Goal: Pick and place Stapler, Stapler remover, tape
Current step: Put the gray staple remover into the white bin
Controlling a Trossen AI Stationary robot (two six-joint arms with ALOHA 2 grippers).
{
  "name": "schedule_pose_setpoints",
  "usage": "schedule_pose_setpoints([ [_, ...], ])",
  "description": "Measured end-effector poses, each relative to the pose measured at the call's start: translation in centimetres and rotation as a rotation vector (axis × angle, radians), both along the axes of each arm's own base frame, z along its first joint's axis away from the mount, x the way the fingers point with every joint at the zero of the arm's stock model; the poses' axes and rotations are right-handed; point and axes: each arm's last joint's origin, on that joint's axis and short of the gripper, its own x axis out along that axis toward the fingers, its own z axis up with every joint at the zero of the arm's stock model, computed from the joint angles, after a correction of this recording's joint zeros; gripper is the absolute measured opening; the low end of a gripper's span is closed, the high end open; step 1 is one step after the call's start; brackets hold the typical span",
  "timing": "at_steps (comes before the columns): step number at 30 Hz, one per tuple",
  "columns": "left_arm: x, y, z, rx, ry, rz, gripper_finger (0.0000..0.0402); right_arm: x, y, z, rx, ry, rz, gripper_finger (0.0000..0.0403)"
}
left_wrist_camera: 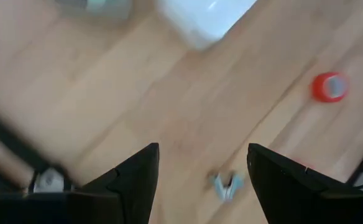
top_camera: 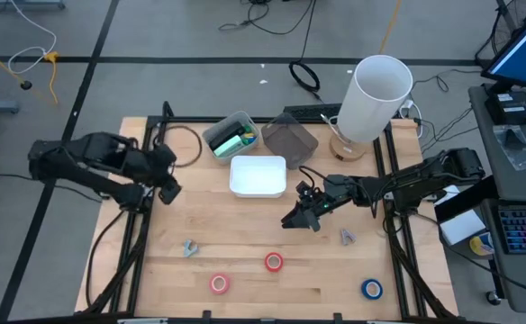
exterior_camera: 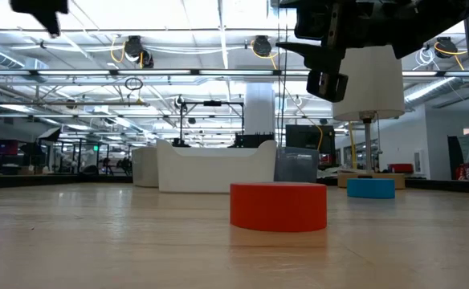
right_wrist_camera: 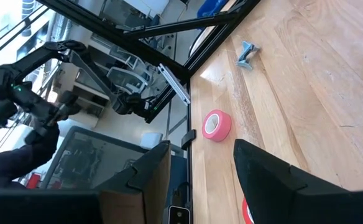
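High view: your right gripper [top_camera: 297, 219] hangs mid-table, fingers apart, empty; left gripper [top_camera: 168, 191] moves at the left edge, open. Red tape [top_camera: 274, 262], pink tape [top_camera: 219, 284] and blue tape [top_camera: 372, 289] lie near the table [top_camera: 245, 234] front. Low view: red roll nearest; a workshop behind.

Bright, even overhead light; ceiling strip lights [exterior_camera: 218, 16] glare in low view; left wrist view motion-blurred
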Motion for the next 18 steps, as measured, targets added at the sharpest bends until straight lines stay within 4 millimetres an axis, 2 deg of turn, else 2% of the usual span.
schedule_pose_setpoints([
  [7, 1.8, -2.5, -2.5, -0.064, 0.153, 0.125, 0.0244, 0.0, 0.0, 0.0, -0.005, -0.003, 0.001, 0.0169],
  [13, 3.5, -5.4, -6.9, -0.136, 0.299, 0.160, 0.0244, 0.0, 0.0, 0.0, -0.013, -0.006, 0.004, 0.0171],
  [18, 4.7, -7.8, -10.6, -0.210, 0.340, 0.144, 0.0244, 0.0, 0.0, 0.0, -0.016, -0.008, 0.006, 0.0171],
])
